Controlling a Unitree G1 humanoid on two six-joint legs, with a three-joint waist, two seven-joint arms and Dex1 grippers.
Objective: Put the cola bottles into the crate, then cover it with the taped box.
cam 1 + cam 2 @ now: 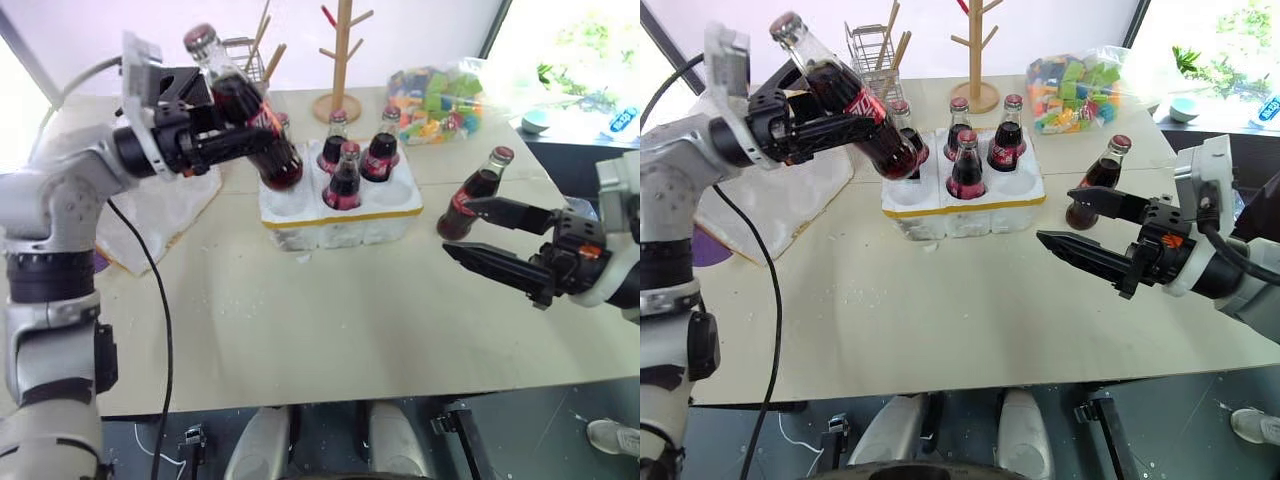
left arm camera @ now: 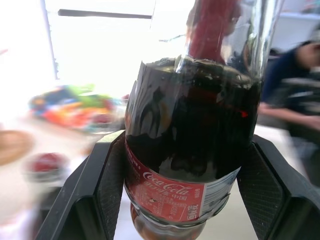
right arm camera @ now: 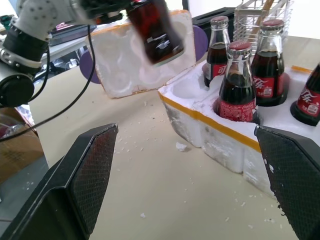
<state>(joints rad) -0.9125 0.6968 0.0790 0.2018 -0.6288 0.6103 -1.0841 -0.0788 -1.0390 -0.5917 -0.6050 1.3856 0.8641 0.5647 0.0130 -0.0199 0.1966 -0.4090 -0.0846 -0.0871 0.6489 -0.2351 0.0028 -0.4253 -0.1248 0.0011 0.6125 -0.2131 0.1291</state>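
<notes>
1. A small glass cola bottle (image 1: 245, 110) with dark drink, red cap and red-and-white label tilts above the low white styrofoam crate (image 1: 340, 212) on the desk (image 1: 330, 320).
2. The left end effector (image 1: 235, 130) clamps this bottle's body.
3. The right end effector (image 1: 480, 232) gapes empty, just beside another bottle (image 1: 476, 193).

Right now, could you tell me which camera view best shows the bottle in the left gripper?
The left wrist view: the held bottle sits between both fingers, label readable. Head views show it tilted above the crate; the right wrist view shows its lower half.
</notes>
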